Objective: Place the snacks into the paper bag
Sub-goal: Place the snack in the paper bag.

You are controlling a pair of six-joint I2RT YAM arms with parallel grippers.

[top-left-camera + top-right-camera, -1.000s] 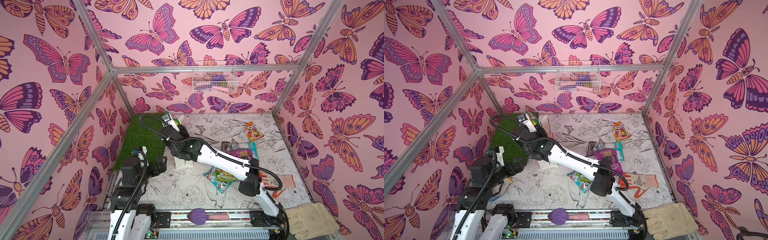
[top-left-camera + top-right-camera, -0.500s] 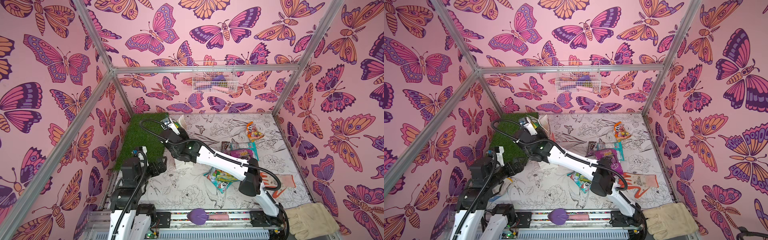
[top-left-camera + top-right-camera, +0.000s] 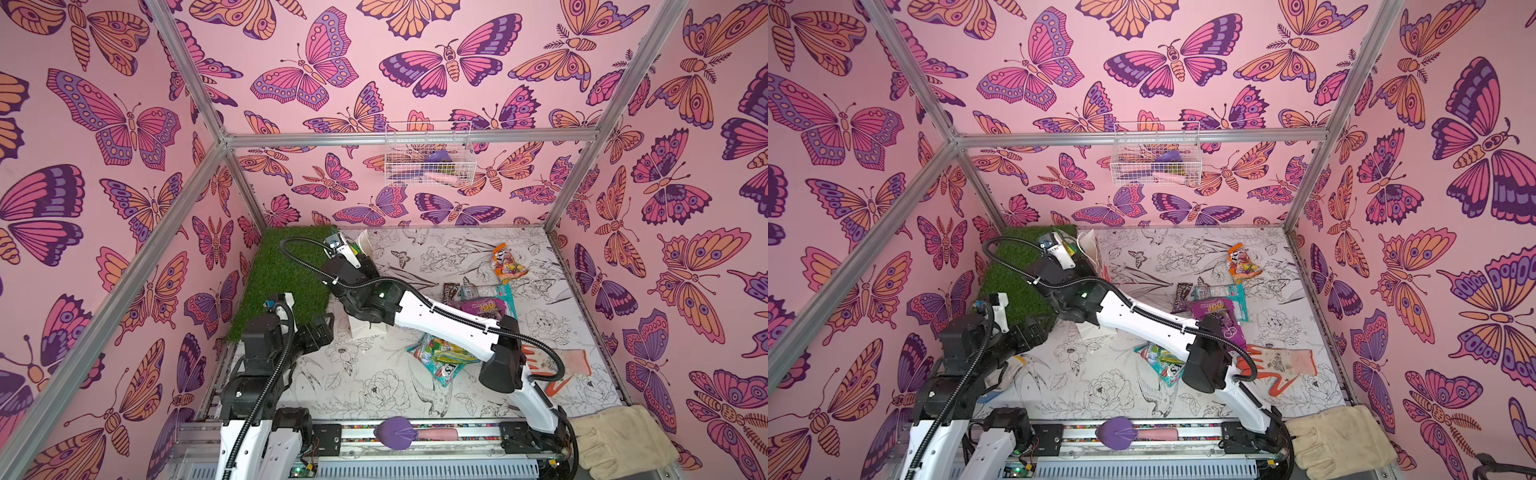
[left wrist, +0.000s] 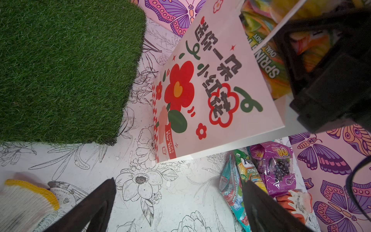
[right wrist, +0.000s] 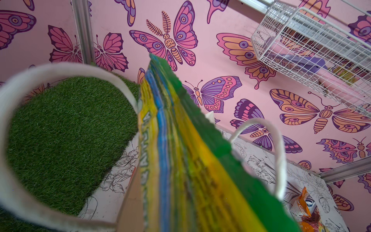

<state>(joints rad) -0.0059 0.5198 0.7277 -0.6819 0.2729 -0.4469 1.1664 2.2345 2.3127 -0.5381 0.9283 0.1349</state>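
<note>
Butterfly-papered pink cell seen from above, floored by a table (image 3: 374,386) printed with black line-drawn flowers. Towards the far left of the table, just beside a green artificial turf mat (image 3: 286,274), stands the tall white paper bag (image 4: 210,100), a red flower on its front and white cord handles (image 5: 280,152) at its rim. The right gripper (image 3: 351,251) sits at the bag's open mouth, clenched on a green-and-yellow glossy snack packet (image 5: 190,160) that hangs between the two handles with its lower part inside the bag. Whether anything else lies in the bag cannot be told. The left gripper (image 4: 176,211) hovers well above the table near the bag's base, jaws spread wide, holding nothing. Well apart from the bag, on the right half of the table, lie an orange packet (image 3: 509,266), a brown bar wrapper (image 3: 451,291), a teal packet (image 3: 486,293) and a purple grape bag (image 3: 484,309). Nearer the robot is a heap of teal and green-yellow packets (image 3: 442,359), partly under the right arm. A white wire basket (image 3: 430,179) on the back wall holds a purple object (image 3: 438,157) and a pink object (image 3: 444,178).
</note>
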